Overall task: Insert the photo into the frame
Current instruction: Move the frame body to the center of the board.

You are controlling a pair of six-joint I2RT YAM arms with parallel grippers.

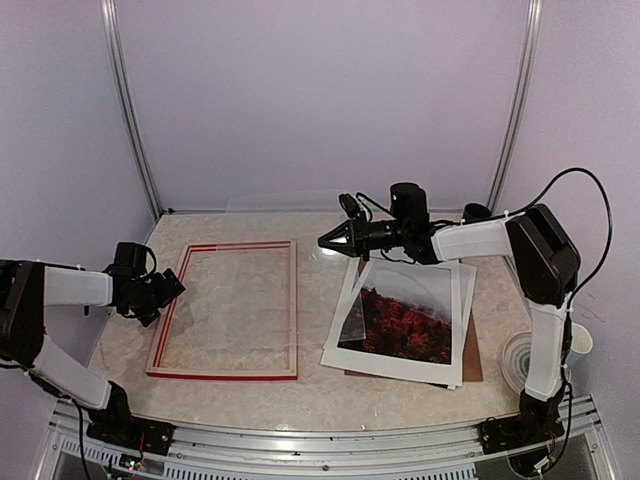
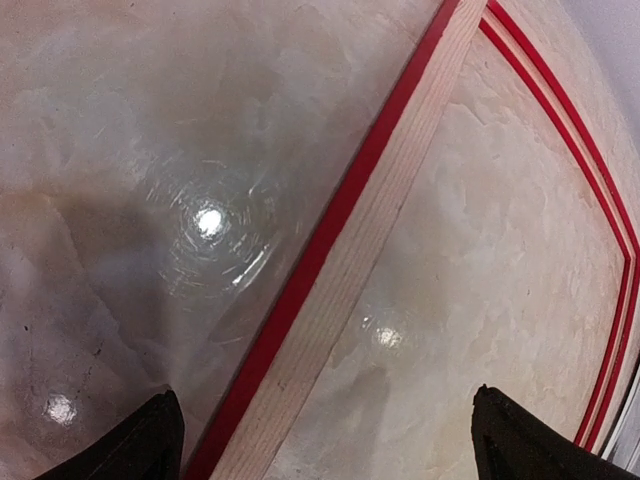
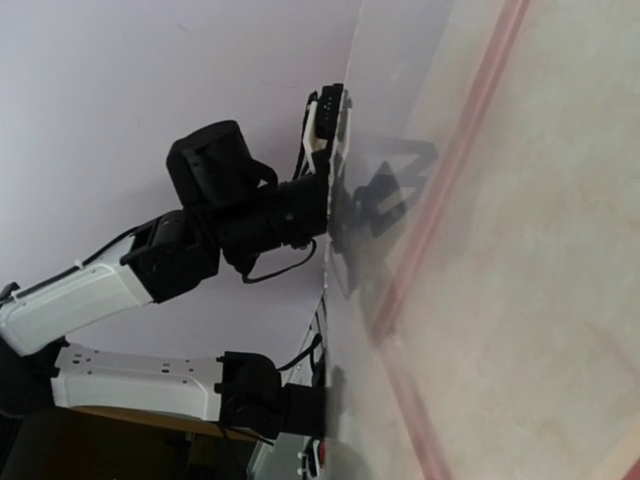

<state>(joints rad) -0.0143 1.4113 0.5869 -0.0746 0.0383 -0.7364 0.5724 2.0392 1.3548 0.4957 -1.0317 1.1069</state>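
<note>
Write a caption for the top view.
Red frame left, photo right; open left pincer beside frame, right pincer holding clear sheet.

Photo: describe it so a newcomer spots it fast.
On the right half of the table sits a stack of sheets. The photo lies on top: red-orange trees inside a white border, unlike the plain white sheet and brown board beneath.

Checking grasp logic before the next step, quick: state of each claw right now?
Left claw: open, holding nothing, poised over the left rail of the frame.
Right claw: shut; it pinches the clear sheet.
</note>
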